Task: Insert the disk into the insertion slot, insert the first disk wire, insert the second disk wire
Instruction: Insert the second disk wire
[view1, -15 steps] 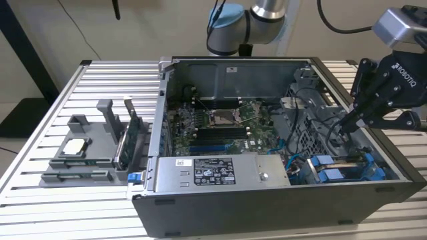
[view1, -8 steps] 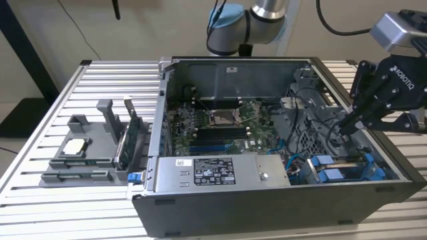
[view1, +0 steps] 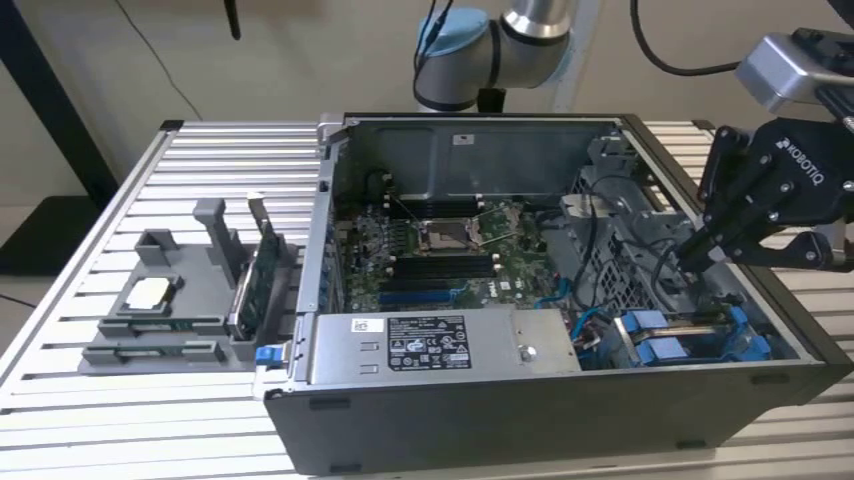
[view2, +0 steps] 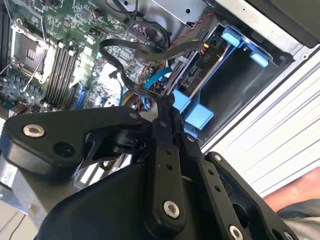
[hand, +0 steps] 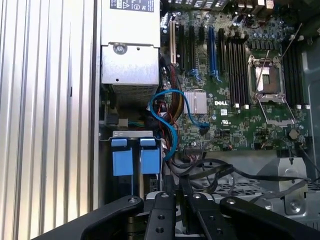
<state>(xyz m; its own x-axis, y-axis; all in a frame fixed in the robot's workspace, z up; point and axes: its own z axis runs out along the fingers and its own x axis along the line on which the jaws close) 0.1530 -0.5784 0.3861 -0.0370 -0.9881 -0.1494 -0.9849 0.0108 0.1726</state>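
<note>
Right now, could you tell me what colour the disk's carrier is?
Bright blue; the carrier shows best in the second wrist view.

The computer case (view1: 534, 420) is open on top, so I have room from above. Beside the disk (hand: 122, 161), the power-supply box (view1: 441, 345), a blue cable (hand: 172, 137) and the black cable (view2: 120, 44) pinched in my gripper (view1: 690, 258) crowd the way.

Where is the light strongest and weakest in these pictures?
Exterior view: the ribbed table is bright, the disk lies in shade. First wrist view: glare on the power-supply box. Second wrist view: the claw, shut on a black wire, is dark against the pale table.
</note>
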